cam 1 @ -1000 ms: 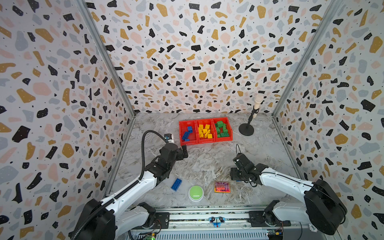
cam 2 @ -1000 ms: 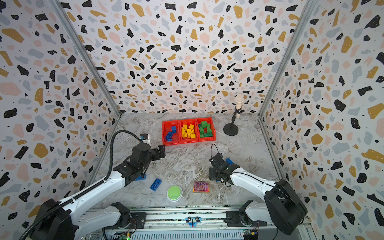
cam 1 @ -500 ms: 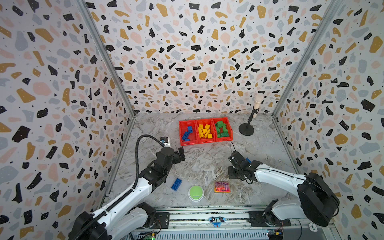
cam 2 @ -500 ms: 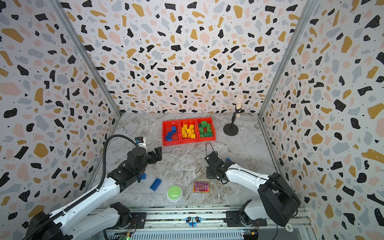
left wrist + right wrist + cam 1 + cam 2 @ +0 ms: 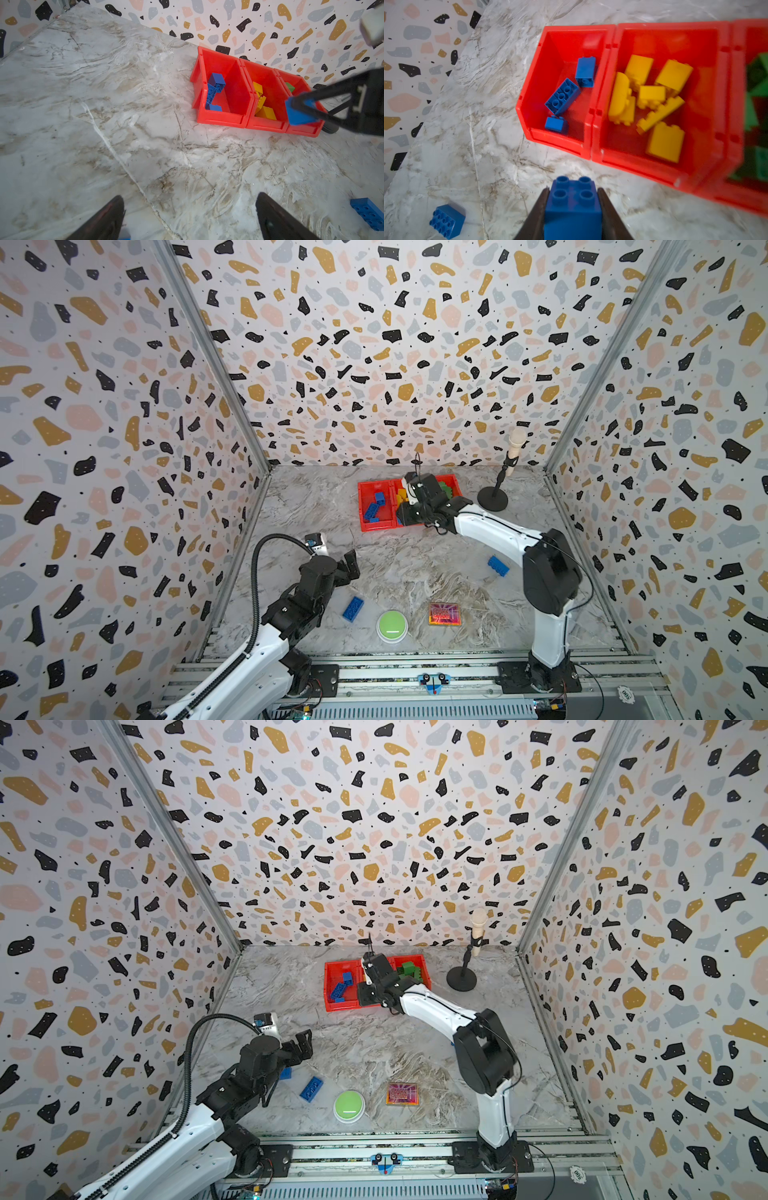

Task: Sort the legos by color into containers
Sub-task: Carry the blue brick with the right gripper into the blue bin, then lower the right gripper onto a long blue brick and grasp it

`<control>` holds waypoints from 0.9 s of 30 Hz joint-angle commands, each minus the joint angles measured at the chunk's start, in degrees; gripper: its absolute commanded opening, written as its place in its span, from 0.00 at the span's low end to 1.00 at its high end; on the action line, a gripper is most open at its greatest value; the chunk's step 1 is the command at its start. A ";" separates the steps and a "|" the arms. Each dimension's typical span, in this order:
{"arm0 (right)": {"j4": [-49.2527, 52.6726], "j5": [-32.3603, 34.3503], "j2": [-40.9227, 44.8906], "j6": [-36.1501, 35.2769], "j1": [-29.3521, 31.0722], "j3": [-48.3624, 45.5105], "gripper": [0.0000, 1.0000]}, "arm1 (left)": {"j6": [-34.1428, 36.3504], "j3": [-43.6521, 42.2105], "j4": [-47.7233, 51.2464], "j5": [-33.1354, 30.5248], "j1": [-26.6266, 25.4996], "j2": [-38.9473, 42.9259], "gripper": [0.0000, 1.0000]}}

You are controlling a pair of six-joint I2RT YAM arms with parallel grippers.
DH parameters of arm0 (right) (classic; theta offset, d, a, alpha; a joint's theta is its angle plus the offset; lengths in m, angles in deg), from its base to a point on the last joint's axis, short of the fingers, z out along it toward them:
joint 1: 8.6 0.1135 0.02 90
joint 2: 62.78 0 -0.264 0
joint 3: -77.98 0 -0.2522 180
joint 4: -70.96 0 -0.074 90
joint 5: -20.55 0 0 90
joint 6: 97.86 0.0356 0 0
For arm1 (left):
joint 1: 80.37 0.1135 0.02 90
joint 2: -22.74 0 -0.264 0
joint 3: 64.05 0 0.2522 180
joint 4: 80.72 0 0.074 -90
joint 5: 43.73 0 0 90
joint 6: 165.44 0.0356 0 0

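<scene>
Marble tabletop point(image 5: 415, 572): right pincer point(image 5: 573, 192), clenching blue brick point(image 5: 572, 209), has reached the bins point(image 5: 593, 116); left pincer point(image 5: 189, 196) gapes.

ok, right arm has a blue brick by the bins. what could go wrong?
1. The right gripper holds the blue brick short of the blue bin, in line with its wall shared with the yellow bin; releasing early or off-line could drop it on the table or in the wrong bin.
2. A loose brick lies half hidden under the left arm; moving that arm could knock it.
</scene>
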 commanded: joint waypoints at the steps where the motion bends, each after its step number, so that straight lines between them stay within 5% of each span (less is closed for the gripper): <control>1: 5.27 -3.10 -6.23 -3.94 0.10 11.22 0.30 | -3.18 -1.49 2.05 -0.21 -0.17 2.19 1.00; 6: 10.84 -4.83 -17.40 -5.22 -0.16 28.90 0.38 | -5.23 -4.28 1.08 0.90 -0.17 2.82 1.00; 9: 11.19 -5.55 -20.76 -5.05 -0.47 35.00 0.60 | -5.53 -4.22 0.59 1.03 -0.17 1.87 1.00; 12: 10.91 -4.98 -19.57 -5.24 -0.86 35.48 0.71 | -4.63 -2.94 0.50 1.53 -0.17 0.37 1.00; 15: 9.29 -1.76 -14.00 -6.53 -1.42 28.23 0.75 | -3.66 -2.15 -0.17 2.73 -0.17 -1.71 1.00; 21: -0.15 4.89 6.11 -4.48 -5.44 -4.45 0.77 | -2.53 -0.46 -6.65 8.09 -0.62 -8.37 1.00; 27: -2.54 7.74 23.54 -0.78 -15.09 -31.60 0.77 | -0.36 6.90 -11.84 8.62 -6.68 -19.48 1.00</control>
